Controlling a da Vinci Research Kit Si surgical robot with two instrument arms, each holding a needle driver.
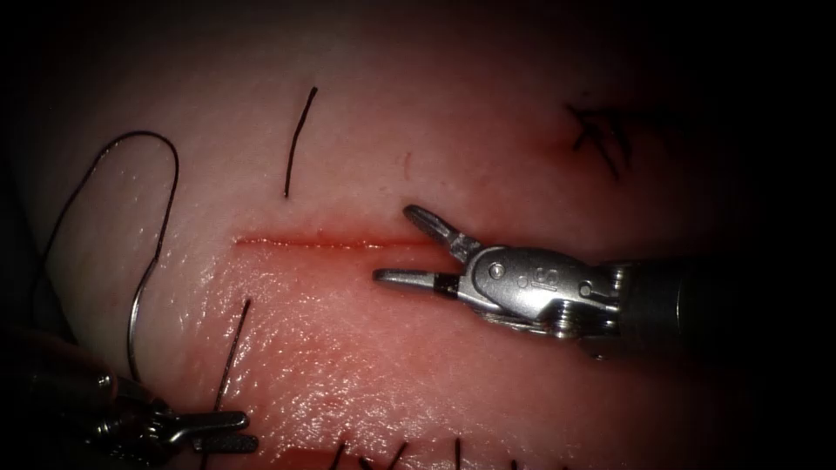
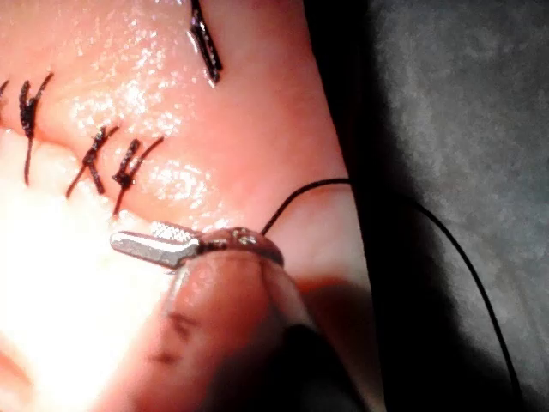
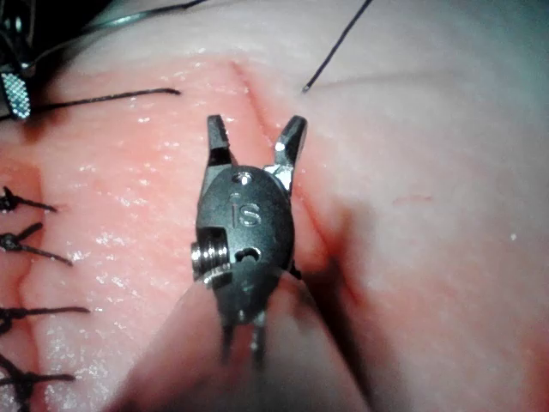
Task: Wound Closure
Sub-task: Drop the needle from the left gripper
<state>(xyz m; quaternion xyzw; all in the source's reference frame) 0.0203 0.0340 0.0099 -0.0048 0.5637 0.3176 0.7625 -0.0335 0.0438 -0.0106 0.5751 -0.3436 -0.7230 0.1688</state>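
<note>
The cut [image 1: 331,241] runs level across the tissue [image 1: 488,130]. My right tool [image 1: 407,245] hovers at the cut's right end with its jaws wide open, one on each side of the cut, holding nothing; the right wrist view shows the same right tool [image 3: 256,136]. My left tool [image 1: 237,433] sits low, left of the cut, jaws slightly apart, with nothing seen between them. The curved needle [image 1: 135,326] lies free on the tissue at far left, with thread [image 1: 165,148] looping above it. One thread strand [image 1: 300,139] rises above the cut. Another strand [image 1: 233,352] runs below it to the left jaws.
Finished stitches [image 1: 601,135] sit at the upper right, and more knots [image 1: 396,453] line the lower edge. Red fluid wets the tissue below the cut. Beyond the tissue's left edge, thread [image 2: 463,266] trails over grey cloth [image 2: 480,103]. Several knots [image 2: 107,163] lie by the left tool [image 2: 154,240].
</note>
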